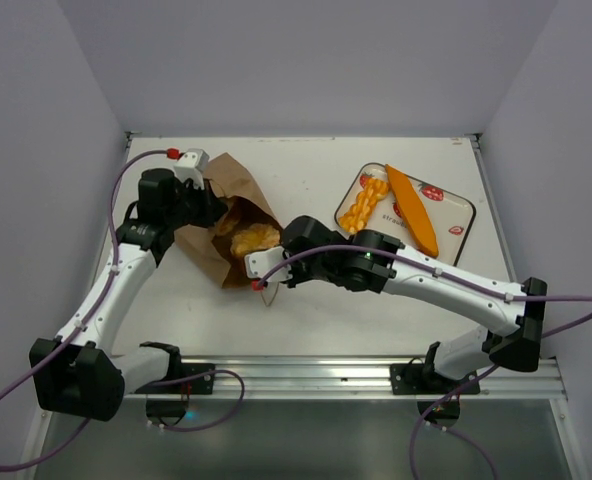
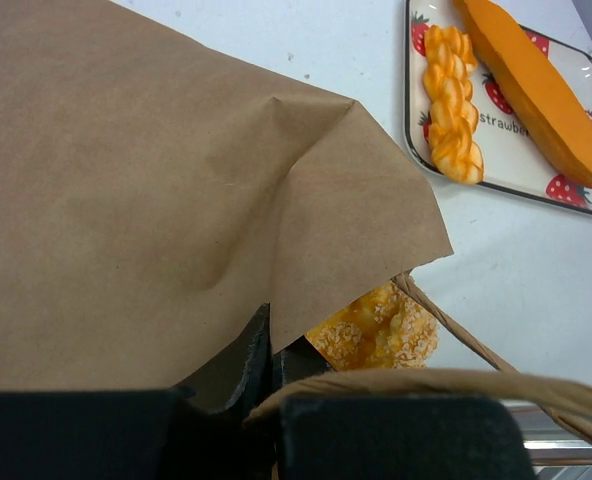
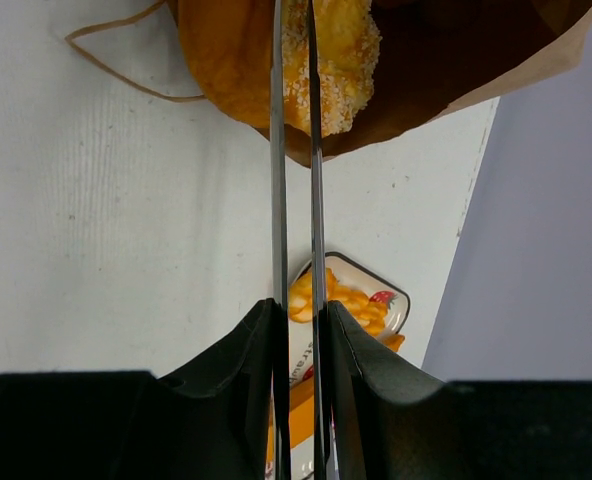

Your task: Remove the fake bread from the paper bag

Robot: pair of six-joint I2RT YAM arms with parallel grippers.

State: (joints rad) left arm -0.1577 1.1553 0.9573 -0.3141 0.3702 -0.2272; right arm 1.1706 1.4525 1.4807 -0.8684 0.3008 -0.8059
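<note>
The brown paper bag (image 1: pixel 226 215) lies on its side at the left, mouth toward the right arm. A golden, crumb-crusted fake bread (image 1: pixel 254 239) sits in its mouth. My left gripper (image 1: pixel 208 208) is shut on the bag's upper edge (image 2: pixel 156 180); its fingers (image 2: pixel 251 350) pinch the paper, with the bread (image 2: pixel 376 330) just beyond. My right gripper (image 1: pixel 288 240) is shut on metal tongs (image 3: pixel 277 200). The two blades run close together over the bread (image 3: pixel 341 50) at the bag's mouth (image 3: pixel 456 60). Their tips are out of view.
A strawberry-print tray (image 1: pixel 456 215) at the back right holds a long baguette (image 1: pixel 413 208) and a braided piece (image 1: pixel 364 203). One of the bag's string handles (image 3: pixel 116 50) runs across my left gripper's fingers. Walls close in the table on three sides.
</note>
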